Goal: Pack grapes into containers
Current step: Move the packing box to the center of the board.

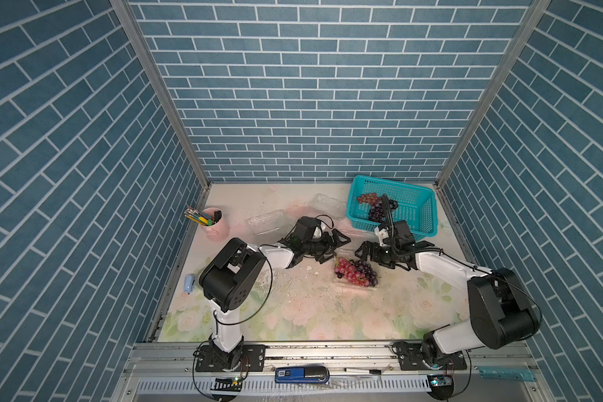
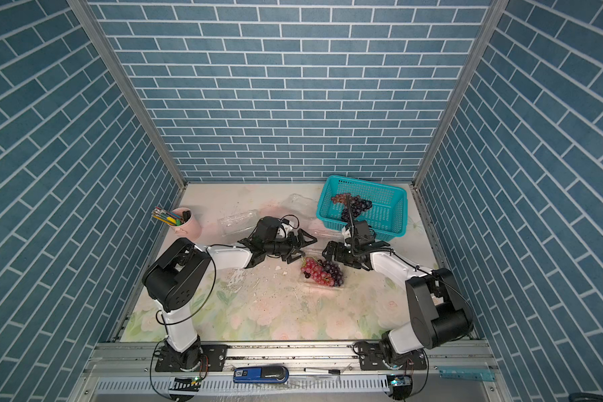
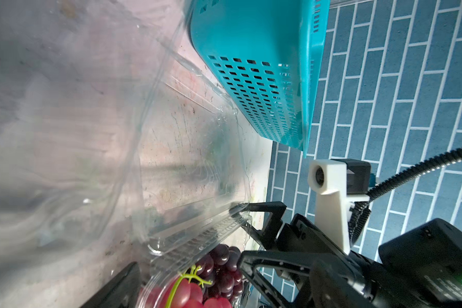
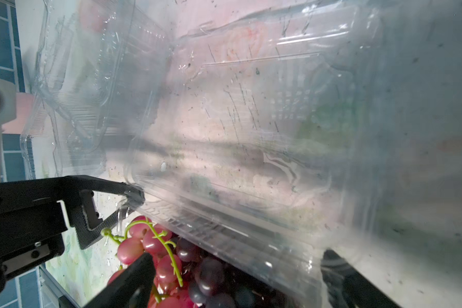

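Closing the box: judged to be the step in hand, with both arms flanking the raised lid (image 4: 251,120) of the middle clamshell (image 1: 357,285) on the floral table (image 1: 293,313)
Grapes: a red and dark purple bunch (image 1: 355,271) lies in that clamshell's base; a second bunch (image 1: 376,205) waits in the teal basket (image 1: 422,222) behind
Left gripper (image 1: 333,247): jaws wide, holding nothing, one fingertip (image 4: 128,190) touching a lid corner
Right gripper (image 1: 362,255): jaws wide, holding nothing, one fingertip (image 3: 251,206) at the opposite lid corner
Spare boxes: one empty clamshell (image 1: 268,222) lies near the pink pen cup (image 1: 216,226), another empty clamshell (image 1: 328,202) just beside the basket
Doing it well: the thin plastic probably wants both corners brought over together and evenly, so the lid does not twist
Watch for: a berry or green stem caught under the rim, which would likely keep the latch from meeting, and the light box sliding away under a one-sided push
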Controlling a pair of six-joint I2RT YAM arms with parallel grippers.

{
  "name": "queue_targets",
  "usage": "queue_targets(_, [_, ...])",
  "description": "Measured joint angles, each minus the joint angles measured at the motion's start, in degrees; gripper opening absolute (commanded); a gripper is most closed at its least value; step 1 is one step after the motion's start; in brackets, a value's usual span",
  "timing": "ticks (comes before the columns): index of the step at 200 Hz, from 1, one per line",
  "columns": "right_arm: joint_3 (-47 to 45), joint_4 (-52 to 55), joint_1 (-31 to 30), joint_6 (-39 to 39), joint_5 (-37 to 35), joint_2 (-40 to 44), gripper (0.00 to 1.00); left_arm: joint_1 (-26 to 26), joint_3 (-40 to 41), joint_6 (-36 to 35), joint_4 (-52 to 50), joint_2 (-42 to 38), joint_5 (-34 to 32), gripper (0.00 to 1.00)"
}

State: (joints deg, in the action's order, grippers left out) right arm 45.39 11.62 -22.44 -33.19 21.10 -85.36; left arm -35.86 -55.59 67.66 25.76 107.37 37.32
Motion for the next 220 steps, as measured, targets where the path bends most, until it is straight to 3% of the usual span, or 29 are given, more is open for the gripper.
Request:
queue_targets(110, [11.21,1.40,-7.17,3.28,-1.03,-8.74,0.98,5.44,6.78,-1.33,-0.35,-5.55,0.24,1.00])
queue_targets(183, [11.72,11.61,-7.76,8.24,-15.30,-0.46,0.99,6.60,5.44,-2.10,-0.55,-5.20,1.25,1.00])
queue_targets(220, [12.72,13.88,-13.57,9.70,-21.88,0.85,0.98,7.15,5.22,-2.58,-3.21,-6.34,1.55,1.00])
